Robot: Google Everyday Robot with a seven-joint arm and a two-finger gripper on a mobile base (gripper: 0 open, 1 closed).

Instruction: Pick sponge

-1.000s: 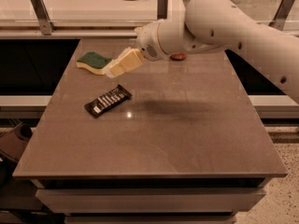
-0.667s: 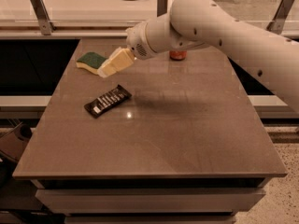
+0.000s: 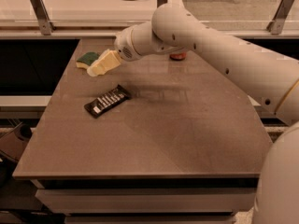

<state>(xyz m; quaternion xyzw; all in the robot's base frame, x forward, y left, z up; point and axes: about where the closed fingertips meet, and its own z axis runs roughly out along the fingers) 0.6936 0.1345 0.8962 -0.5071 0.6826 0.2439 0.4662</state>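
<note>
Since the green-topped pale yellow foam sponge (image 3: 87, 59) lies at ten o'clock on the brown tabletop (image 3: 187, 134), the cream gripper (image 3: 100, 65) approaches from its four o'clock; open or closed, I cannot tell.

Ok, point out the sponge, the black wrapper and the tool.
sponge (image 3: 86, 58): camera view, on its green top.
black wrapper (image 3: 107, 101): camera view, on its middle.
tool (image 3: 96, 69): camera view, on its pale tip, just right of the sponge.

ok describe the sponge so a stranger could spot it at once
Look at the far left corner of the brown table. The sponge lies there, right beside the gripper. It is green-topped with a pale yellow edge, unlike the black wrapper nearer the camera.
</note>
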